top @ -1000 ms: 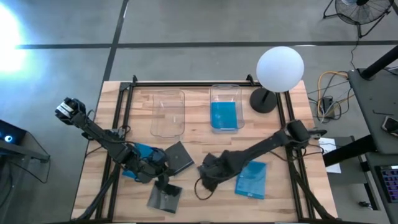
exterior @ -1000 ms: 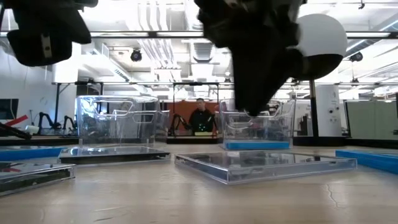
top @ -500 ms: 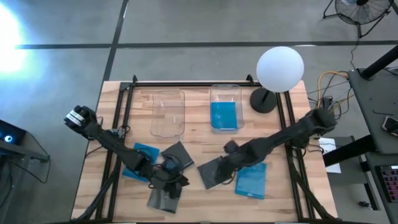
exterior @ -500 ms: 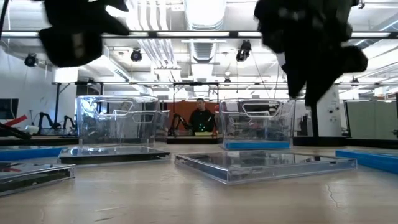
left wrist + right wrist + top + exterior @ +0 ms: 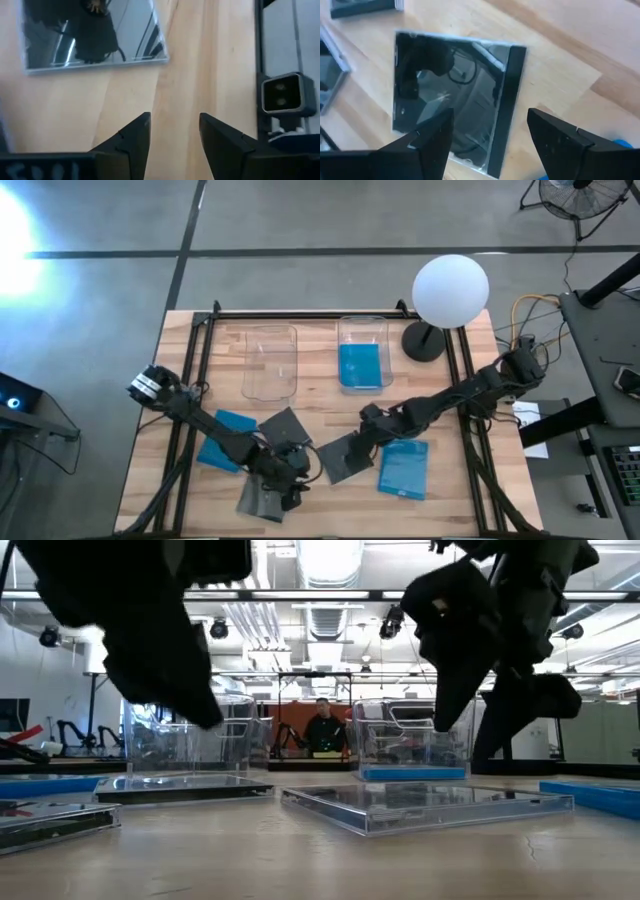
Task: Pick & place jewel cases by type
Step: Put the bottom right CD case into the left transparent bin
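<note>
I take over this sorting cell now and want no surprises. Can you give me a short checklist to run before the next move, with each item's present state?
1. Left pincer open, nothing between its fingers: ok.
2. Right pincer open over the dark jewel case, not gripping it: ok.
3. Dark jewel case near the left pincer lies flat on the table: ok.
4. Blue jewel case already in the right bin: ok.
5. Left bin holding any dark case: no.
6. Person beyond the table stays off it: ok.
</note>
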